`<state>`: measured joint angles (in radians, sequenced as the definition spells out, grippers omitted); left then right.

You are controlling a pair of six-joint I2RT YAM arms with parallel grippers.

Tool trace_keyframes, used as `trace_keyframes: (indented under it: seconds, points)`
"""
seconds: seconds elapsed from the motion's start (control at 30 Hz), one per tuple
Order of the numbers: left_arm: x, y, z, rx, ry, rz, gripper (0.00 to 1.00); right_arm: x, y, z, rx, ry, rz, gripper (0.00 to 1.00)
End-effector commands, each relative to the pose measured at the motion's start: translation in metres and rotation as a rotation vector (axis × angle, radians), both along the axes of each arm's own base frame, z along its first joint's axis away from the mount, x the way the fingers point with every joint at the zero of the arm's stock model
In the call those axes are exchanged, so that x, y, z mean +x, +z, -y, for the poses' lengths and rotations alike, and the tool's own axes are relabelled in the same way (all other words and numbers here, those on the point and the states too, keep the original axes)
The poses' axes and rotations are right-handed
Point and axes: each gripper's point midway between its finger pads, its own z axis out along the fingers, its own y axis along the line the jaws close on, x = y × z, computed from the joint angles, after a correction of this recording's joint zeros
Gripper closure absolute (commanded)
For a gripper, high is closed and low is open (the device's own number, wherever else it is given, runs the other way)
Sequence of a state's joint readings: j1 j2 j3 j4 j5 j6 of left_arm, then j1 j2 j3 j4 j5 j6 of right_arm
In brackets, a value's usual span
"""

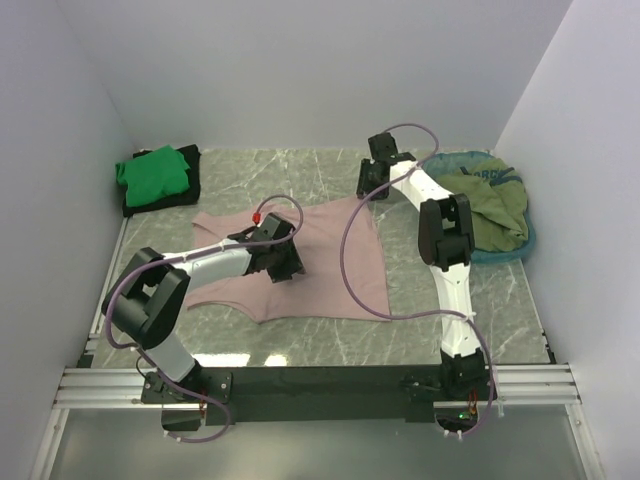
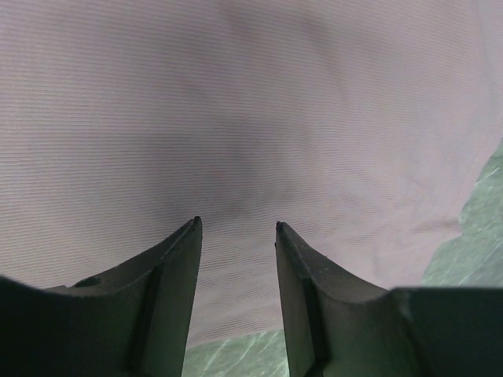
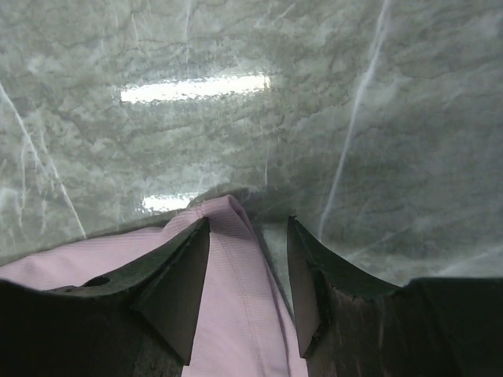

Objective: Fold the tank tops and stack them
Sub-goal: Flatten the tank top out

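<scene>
The black tank top (image 1: 193,184) lies mostly hidden under the bright green tank top (image 1: 152,175).

The grey-green marble-patterned tabletop (image 1: 330,340) carries three things directly. A dusty pink tank top (image 1: 322,282) lies spread flat at the centre, a black tank top (image 1: 194,185) at the far left, and a teal oval basket (image 1: 500,256) at the far right.

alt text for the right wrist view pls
The right claw, jaws apart, sits low over a corner of the dusty pink tank top, and the tip of that corner lies in the open gap. Beyond it stretches the bare grey-green marble table, streaked with reflected light.
</scene>
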<state>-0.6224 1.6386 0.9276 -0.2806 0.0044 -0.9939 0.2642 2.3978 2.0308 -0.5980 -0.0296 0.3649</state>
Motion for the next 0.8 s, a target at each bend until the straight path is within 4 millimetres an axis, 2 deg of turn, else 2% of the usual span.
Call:
trace_keyframes:
  seconds: [0.0, 0.13, 0.17, 0.27, 0.3, 0.5, 0.63, 0.77]
  points:
    - [-0.001, -0.002, 0.006, -0.032, 0.003, -0.006, 0.53, 0.008, 0.008, -0.01, -0.006, 0.023, 0.026, 0.49]
    - [-0.005, -0.005, 0.003, -0.02, 0.006, -0.018, 0.53, 0.009, 0.003, -0.007, -0.022, 0.006, 0.019, 0.6]
    - [-0.006, -0.006, 0.002, -0.016, 0.006, -0.021, 0.53, 0.01, 0.003, -0.006, -0.022, 0.004, 0.02, 0.72]
    - [-0.01, -0.011, 0.001, -0.01, 0.005, -0.035, 0.53, 0.012, 0.003, 0.0, -0.047, -0.026, 0.031, 0.96]
    - [-0.013, -0.014, -0.001, -0.006, 0.005, -0.045, 0.54, 0.013, 0.003, 0.004, -0.067, -0.04, 0.035, 0.98]
    - [-0.025, -0.026, -0.005, -0.007, 0.005, -0.085, 0.54, 0.024, 0.021, 0.017, -0.112, -0.087, 0.069, 1.0]
    - [-0.029, -0.028, 0.001, -0.018, -0.017, -0.095, 0.54, 0.032, 0.029, 0.026, -0.149, -0.116, 0.09, 1.0]
    - [-0.023, -0.026, 0.016, -0.041, -0.053, -0.086, 0.54, 0.033, 0.027, 0.038, -0.179, -0.141, 0.086, 1.0]
